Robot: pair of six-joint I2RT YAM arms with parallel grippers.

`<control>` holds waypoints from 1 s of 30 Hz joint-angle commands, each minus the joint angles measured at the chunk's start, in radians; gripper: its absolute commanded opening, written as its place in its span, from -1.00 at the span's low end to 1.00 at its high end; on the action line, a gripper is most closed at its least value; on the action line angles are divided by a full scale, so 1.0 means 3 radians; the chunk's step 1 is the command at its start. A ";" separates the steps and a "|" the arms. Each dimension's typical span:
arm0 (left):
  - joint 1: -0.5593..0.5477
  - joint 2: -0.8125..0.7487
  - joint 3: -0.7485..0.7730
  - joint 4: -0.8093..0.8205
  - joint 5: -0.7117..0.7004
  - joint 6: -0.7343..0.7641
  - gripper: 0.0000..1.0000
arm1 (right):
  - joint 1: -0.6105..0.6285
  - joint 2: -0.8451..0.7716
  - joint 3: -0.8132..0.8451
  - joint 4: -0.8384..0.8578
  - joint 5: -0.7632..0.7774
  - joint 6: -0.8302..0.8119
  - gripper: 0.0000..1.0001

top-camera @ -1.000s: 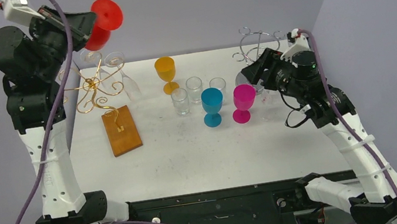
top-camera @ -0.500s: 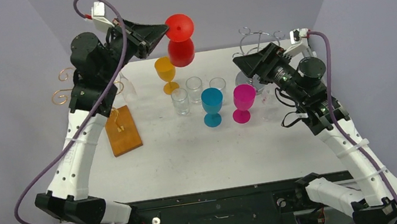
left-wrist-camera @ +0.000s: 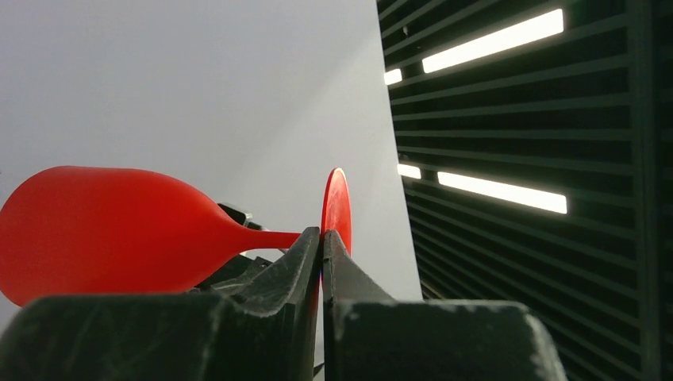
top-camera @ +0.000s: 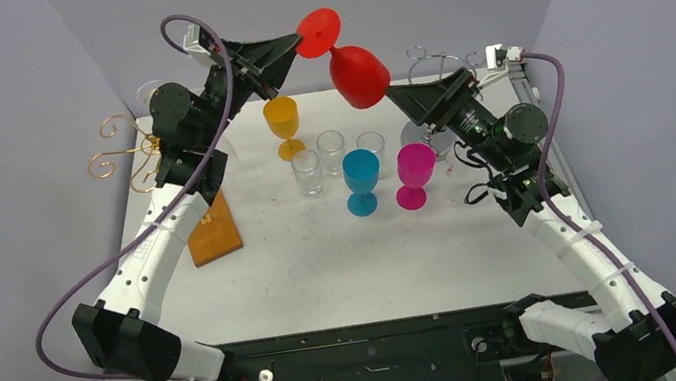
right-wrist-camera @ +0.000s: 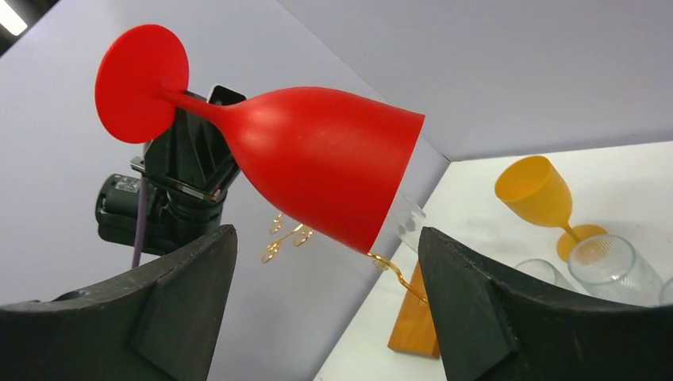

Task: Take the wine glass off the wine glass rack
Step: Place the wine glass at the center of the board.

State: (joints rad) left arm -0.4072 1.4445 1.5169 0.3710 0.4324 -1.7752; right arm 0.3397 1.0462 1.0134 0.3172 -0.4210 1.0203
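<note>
My left gripper is shut on the foot of a red wine glass and holds it high above the table, tilted, foot up-left and bowl down-right. In the left wrist view the foot's edge is pinched between the fingertips, with the red glass to the left. My right gripper is open just below the bowl. In the right wrist view the red glass hangs above the gap of the right gripper. The gold wire rack on its wooden base stands at the left.
On the table stand an orange glass, three clear tumblers, a blue glass and a magenta glass. A silver wire rack stands at the back right behind my right arm.
My left arm has swung right with the red glass, away from the gold rack, and tilted it toward the right arm. My right gripper has risen up under the bowl.
</note>
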 commanded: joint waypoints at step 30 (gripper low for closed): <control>-0.0156 -0.0063 -0.0490 0.1504 0.0502 -0.0695 -0.32 | -0.0008 0.0327 0.0011 0.2271 -0.0619 0.1456 -1.00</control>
State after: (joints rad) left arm -0.4492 1.4548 1.3617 0.7815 0.5133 -2.0712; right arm 0.3428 1.1793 1.0031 1.0275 -0.6113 1.4837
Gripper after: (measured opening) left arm 0.239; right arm 0.052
